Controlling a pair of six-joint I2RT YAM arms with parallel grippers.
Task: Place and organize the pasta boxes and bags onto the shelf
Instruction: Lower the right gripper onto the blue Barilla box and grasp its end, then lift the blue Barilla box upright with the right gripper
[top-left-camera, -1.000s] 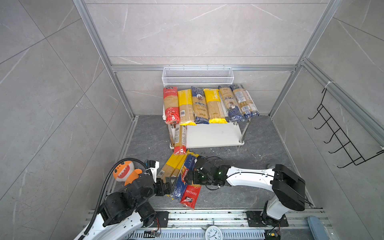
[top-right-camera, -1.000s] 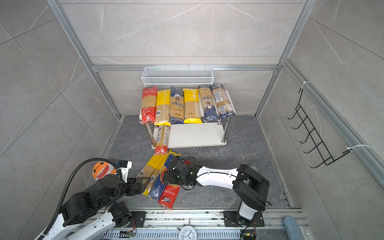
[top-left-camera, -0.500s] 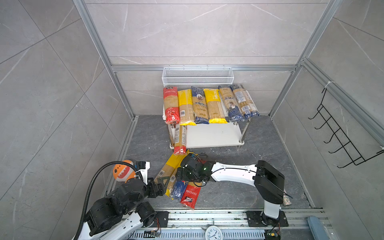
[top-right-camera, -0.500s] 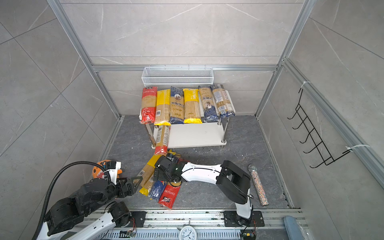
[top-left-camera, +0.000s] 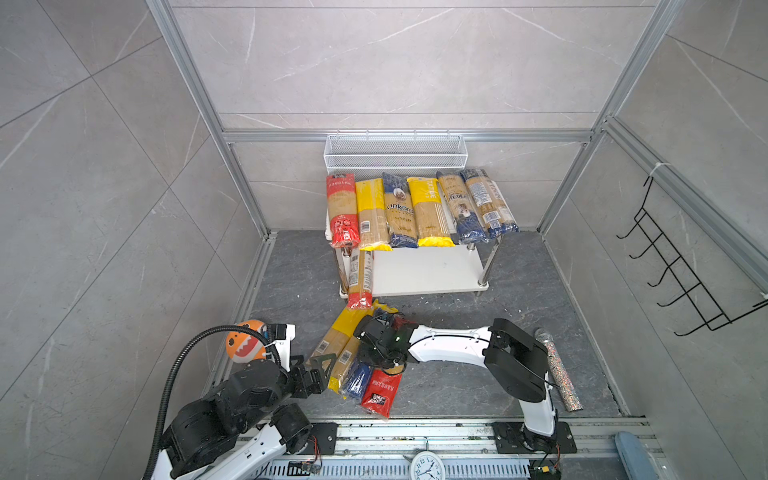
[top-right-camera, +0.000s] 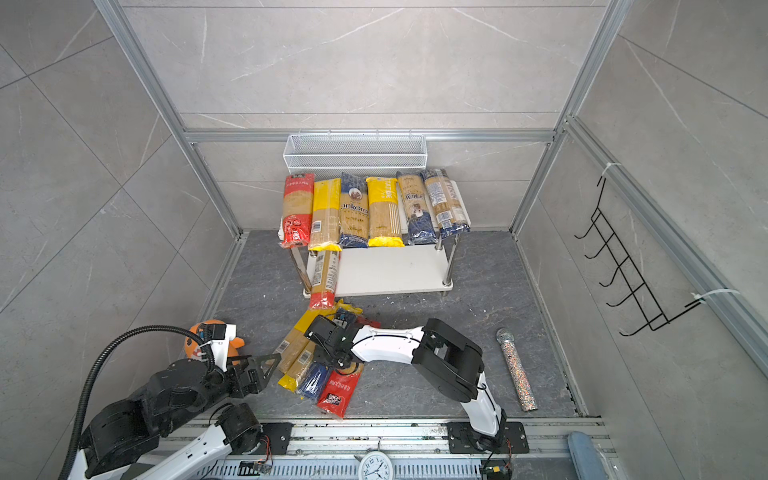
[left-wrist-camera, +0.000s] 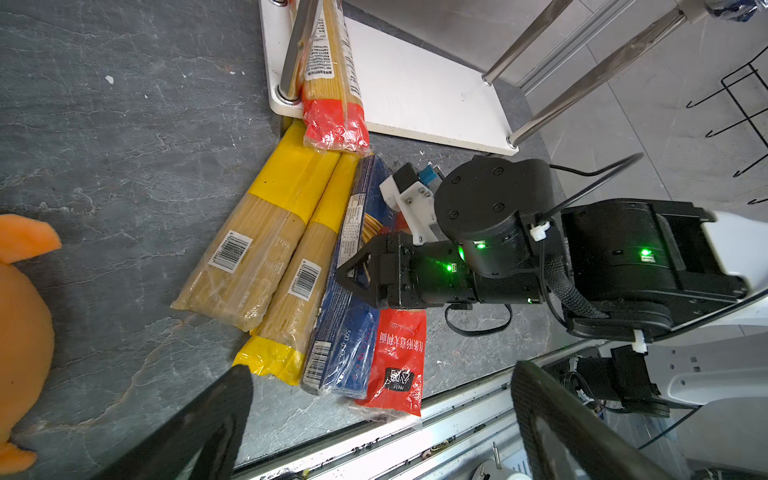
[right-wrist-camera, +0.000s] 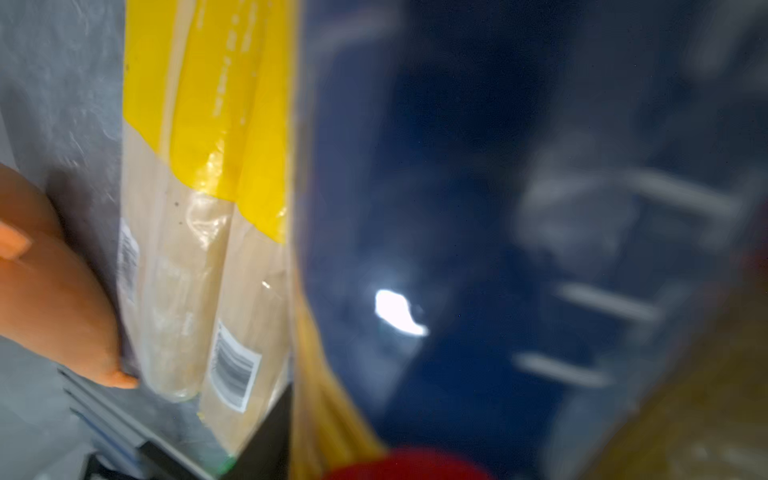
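Left wrist view: my left gripper (left-wrist-camera: 382, 372) gapes; right gripper (left-wrist-camera: 353, 274) on blue packet (left-wrist-camera: 345, 353), grip unclear. Both top views: six packets (top-left-camera: 399, 212) cover the shelf (top-left-camera: 428, 270) top.

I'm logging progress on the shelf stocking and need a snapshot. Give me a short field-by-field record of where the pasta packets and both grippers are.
top tier: six packets lying side by side on the shelf
lower tier: one red-ended packet by a front leg, red end past the board's front edge
floor: two yellow-ended packets, blue packet, red packet
left gripper: open, beside the yellow-ended packets
right gripper: down on the blue packet; grip unclear
other items: orange plush toy, glitter microphone, both on the floor
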